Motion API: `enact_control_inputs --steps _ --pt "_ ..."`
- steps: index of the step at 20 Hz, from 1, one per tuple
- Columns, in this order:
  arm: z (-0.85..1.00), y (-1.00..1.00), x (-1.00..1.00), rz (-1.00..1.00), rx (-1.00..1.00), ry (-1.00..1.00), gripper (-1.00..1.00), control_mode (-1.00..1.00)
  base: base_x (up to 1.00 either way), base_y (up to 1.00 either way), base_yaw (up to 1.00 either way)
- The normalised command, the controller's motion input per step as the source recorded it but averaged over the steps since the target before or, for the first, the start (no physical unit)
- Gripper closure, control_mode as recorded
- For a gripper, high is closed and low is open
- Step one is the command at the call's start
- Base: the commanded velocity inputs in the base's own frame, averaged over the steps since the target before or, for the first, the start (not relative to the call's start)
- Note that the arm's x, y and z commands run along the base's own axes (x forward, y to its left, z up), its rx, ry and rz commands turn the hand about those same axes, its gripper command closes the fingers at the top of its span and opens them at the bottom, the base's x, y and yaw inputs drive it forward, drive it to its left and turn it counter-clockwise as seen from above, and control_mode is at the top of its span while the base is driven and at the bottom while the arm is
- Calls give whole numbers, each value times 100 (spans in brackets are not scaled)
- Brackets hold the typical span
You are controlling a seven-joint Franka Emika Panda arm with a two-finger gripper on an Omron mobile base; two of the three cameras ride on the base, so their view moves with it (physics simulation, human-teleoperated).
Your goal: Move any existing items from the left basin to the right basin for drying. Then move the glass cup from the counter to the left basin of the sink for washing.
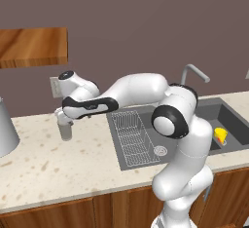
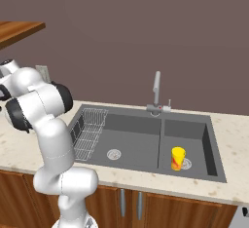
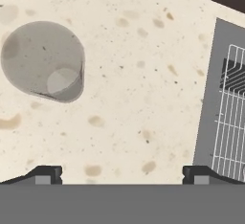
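Hand spread wide over counter, glass cup near, rack beside.

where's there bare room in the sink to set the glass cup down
The left basin floor is bare between the wire rack and the divider, around its drain. The right basin is crowded: the yellow cup stands by its drain. On the counter, bare stone runs between the glass cup and the sink edge.
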Motion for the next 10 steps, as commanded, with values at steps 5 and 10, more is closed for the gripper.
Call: enact_control_inputs --steps 5,10 --pt "-1 0 3 0 0 0 -100 -100 0 0 0" --pt "-2 0 4 0 0 0 -100 -100 0 0 0"
